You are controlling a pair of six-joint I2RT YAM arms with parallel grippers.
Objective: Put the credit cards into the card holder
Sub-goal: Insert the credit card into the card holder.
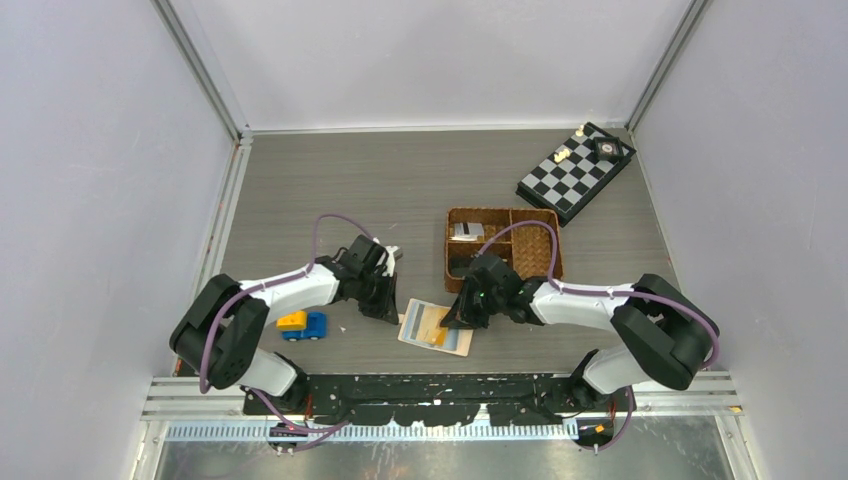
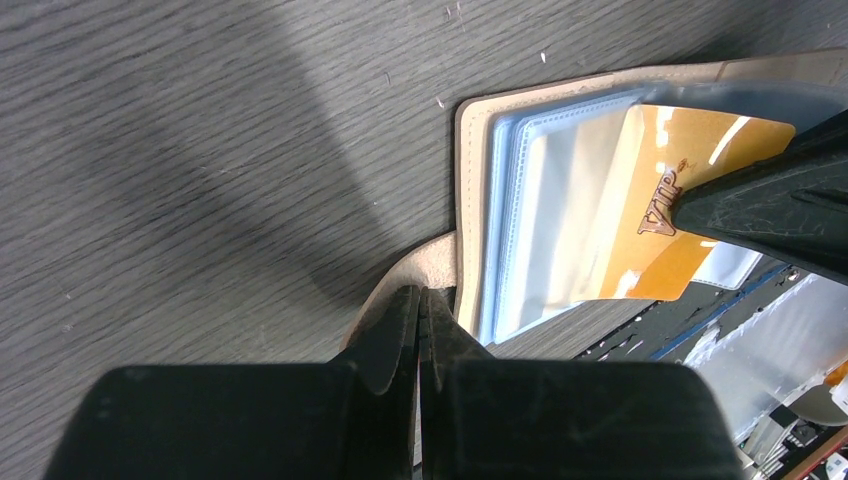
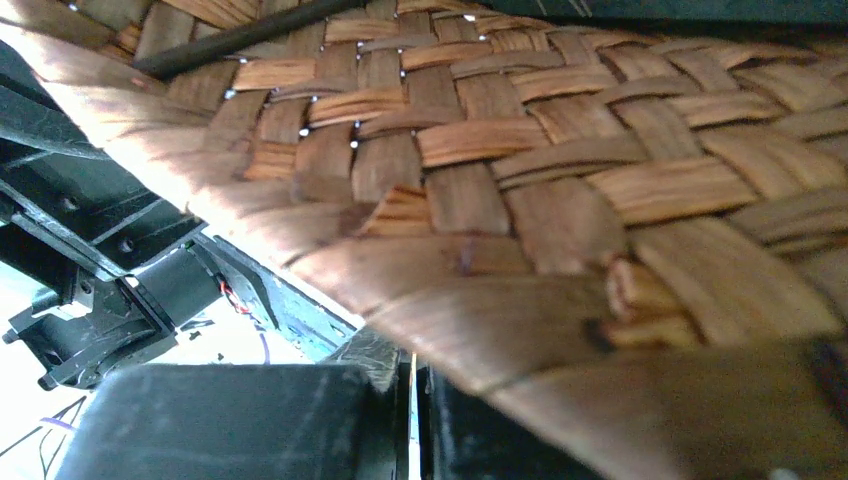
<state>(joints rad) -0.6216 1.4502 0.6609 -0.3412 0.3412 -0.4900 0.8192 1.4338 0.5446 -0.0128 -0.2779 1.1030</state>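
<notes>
The beige card holder [image 1: 448,343] lies open near the table's front edge, its pale blue pockets up [image 2: 520,200]. My left gripper [image 1: 388,312] is shut on its snap tab [image 2: 405,275]; its jaws [image 2: 420,300] are pressed together there. My right gripper [image 1: 455,318] is shut on the yellow-tan card [image 2: 665,190], which lies partly inside a clear pocket. A thin yellow edge shows between the right gripper's jaws [image 3: 410,372]. A silver-grey card [image 1: 467,232] lies in the basket. The black card is in the basket too.
A brown woven divided basket [image 1: 540,250] stands just behind the right gripper and fills the right wrist view [image 3: 500,150]. A chessboard [image 1: 577,170] lies at the back right. A yellow and blue toy truck [image 1: 302,324] sits left of the wallet.
</notes>
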